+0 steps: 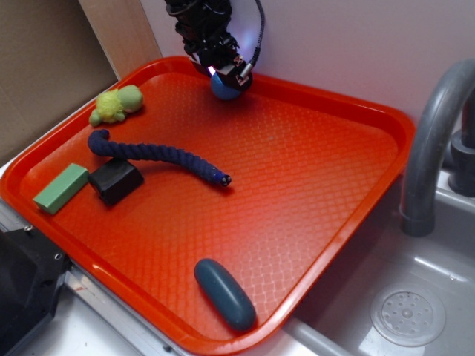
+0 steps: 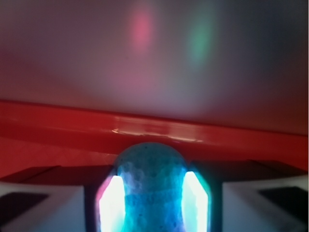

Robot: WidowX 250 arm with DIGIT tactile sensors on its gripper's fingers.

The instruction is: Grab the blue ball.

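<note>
One task object: the blue ball (image 1: 225,88) is sitting at the far edge of the red tray (image 1: 312,193), close against the raised rim, toward the far left corner.
Gripper: the gripper (image 1: 226,74) is hanging directly over the ball, with its fingers reaching down on either side.
Jaws: in the wrist view the ball (image 2: 152,183) is filling the gap between the two lit fingers (image 2: 112,203), which are standing only a ball's width apart and appear to be pressing on both sides; the grasp looks closed on the ball, though how firm it is cannot be told.
Lift: whether the ball is resting on the tray or is raised off it cannot be told.
Risk one: the knitted ball is soft and round, so it may be squeezing out of the fingers if they are gripping above its widest part.
Risk two: the rim is lying just beyond the ball, so a finger may be catching it and tilting the tray.
Other items: the rope (image 1: 159,154), the plush toy (image 1: 117,104), the green block (image 1: 61,188), the black block (image 1: 116,180) and the teal capsule (image 1: 225,294) are all lying well apart from the gripper and are posing no hazard.
</note>
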